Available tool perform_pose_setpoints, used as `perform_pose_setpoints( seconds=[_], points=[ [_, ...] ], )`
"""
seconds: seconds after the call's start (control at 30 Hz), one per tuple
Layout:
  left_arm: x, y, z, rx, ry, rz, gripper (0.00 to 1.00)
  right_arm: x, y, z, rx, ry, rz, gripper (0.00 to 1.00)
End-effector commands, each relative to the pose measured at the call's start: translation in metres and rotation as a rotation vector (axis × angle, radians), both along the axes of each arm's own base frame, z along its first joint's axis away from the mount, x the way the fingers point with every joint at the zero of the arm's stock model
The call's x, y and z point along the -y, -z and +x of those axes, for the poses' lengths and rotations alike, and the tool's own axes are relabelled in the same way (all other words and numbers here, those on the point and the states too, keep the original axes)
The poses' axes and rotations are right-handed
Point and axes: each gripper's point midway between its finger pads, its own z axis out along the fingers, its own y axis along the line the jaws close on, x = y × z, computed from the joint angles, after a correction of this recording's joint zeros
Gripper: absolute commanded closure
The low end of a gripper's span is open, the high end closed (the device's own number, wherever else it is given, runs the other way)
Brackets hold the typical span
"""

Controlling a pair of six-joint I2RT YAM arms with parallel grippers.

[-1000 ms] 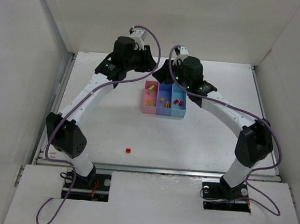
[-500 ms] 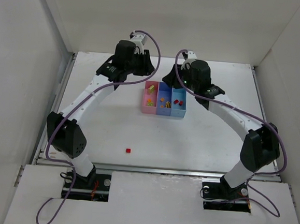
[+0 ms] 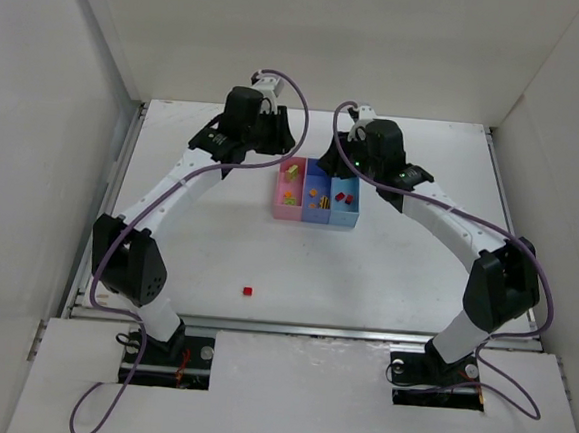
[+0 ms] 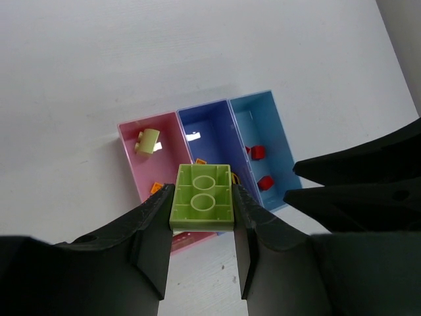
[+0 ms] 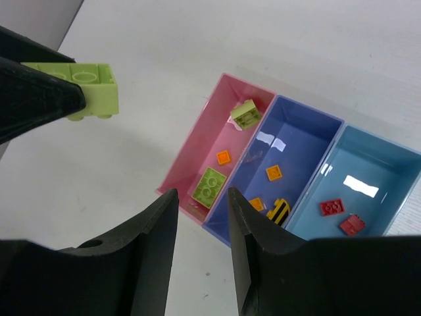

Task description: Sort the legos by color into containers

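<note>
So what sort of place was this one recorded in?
Most likely a robot lab test cell, not a home: a white table boxed in by plain white panels, a left arm and right arm mounted at its near edge, and a small three-bin tray of toy bricks.

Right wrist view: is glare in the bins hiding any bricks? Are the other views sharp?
Right wrist: white glare patches on the floors of the blue-violet bin and light blue bin, no brick visibly covered; left wrist: green brick sharp, small glare in the blue-violet bin; top external: even light, no glare.
</note>
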Motion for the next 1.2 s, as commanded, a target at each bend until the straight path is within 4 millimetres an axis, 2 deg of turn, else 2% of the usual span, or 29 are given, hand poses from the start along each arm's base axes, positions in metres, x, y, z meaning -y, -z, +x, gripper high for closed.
perform_pose_setpoints(
  seconds=[0.0,0.07,0.1,0.17,0.2,0.23,0.3,0.33,0.4,0.47,0.53,0.63,0.67,0.7,0.73,0.77,0.8,0.87,0.9,0.97,1.03,1.13,1.17],
  points=[
    [-0.001,-0.01,-0.005,0.034,-0.005,-0.029,1.0,0.003,-0.014,0.01,0.051,0.021,-0.015,0.58],
    [0.002,0.012,-0.005,-0.02,-0.004,-0.021,1.0,0.006,-0.013,0.008,0.047,0.033,-0.023,0.58],
    [0.003,0.012,-0.006,-0.023,0.006,-0.025,1.0,0.009,-0.018,0.008,0.059,0.046,-0.022,0.58],
    [0.003,0.037,-0.006,-0.067,0.005,-0.004,1.0,0.013,-0.012,0.006,0.057,0.054,-0.039,0.58],
    [0.005,0.04,-0.006,-0.064,0.013,-0.011,1.0,0.014,-0.018,0.005,0.066,0.054,-0.033,0.58],
    [0.005,0.043,-0.005,-0.056,0.021,0.002,1.0,0.016,-0.012,0.005,0.057,0.062,-0.043,0.58],
    [0.002,0.062,-0.002,-0.056,0.026,0.045,1.0,0.021,-0.01,0.004,0.053,0.071,-0.045,0.57],
    [0.002,0.061,0.0,-0.041,0.031,0.048,1.0,0.024,-0.01,0.003,0.06,0.076,-0.055,0.57],
    [0.006,0.082,0.002,-0.062,0.06,0.07,1.0,0.029,-0.005,0.005,0.05,0.087,-0.061,0.57],
    [0.01,0.091,0.006,-0.073,0.078,0.08,1.0,0.034,0.002,0.005,0.034,0.095,-0.07,0.57],
    [0.012,0.111,0.01,-0.121,0.079,0.1,1.0,0.034,0.002,0.005,0.034,0.095,-0.07,0.57],
    [0.022,0.117,0.013,-0.123,0.105,0.09,0.99,0.039,0.002,0.005,0.034,0.104,-0.07,0.57],
    [0.021,0.119,0.013,-0.116,0.109,0.095,0.95,0.043,0.004,0.006,0.025,0.113,-0.075,0.57],
    [0.021,0.124,0.016,-0.112,0.107,0.108,0.86,0.044,0.004,0.006,0.03,0.11,-0.082,0.57],
    [0.021,0.124,0.016,-0.112,0.107,0.108,0.86,0.044,0.004,0.006,0.03,0.11,-0.082,0.57],
    [0.02,0.131,0.015,-0.131,0.107,0.115,0.75,0.044,0.006,0.005,0.022,0.109,-0.086,0.56],
    [0.019,0.133,0.013,-0.137,0.112,0.126,0.69,0.046,0.006,0.006,0.024,0.118,-0.09,0.56],
    [0.022,0.132,0.01,-0.142,0.131,0.115,0.56,0.047,0.008,0.005,0.021,0.113,-0.101,0.54],
    [0.024,0.132,0.009,-0.149,0.135,0.102,0.42,0.047,0.008,0.005,0.021,0.113,-0.101,0.54],
    [0.024,0.129,0.009,-0.156,0.129,0.095,0.31,0.047,0.008,0.005,0.021,0.113,-0.101,0.54],
    [0.022,0.129,0.008,-0.166,0.121,0.105,0.12,0.046,0.004,0.006,0.029,0.114,-0.097,0.54],
    [0.021,0.113,0.011,-0.131,0.118,0.104,0.09,0.044,0.002,0.004,0.037,0.086,-0.106,0.54],
    [0.02,0.115,0.009,-0.144,0.118,0.109,0.09,0.043,-0.004,0.002,0.045,0.076,-0.097,0.54]
  ],
)
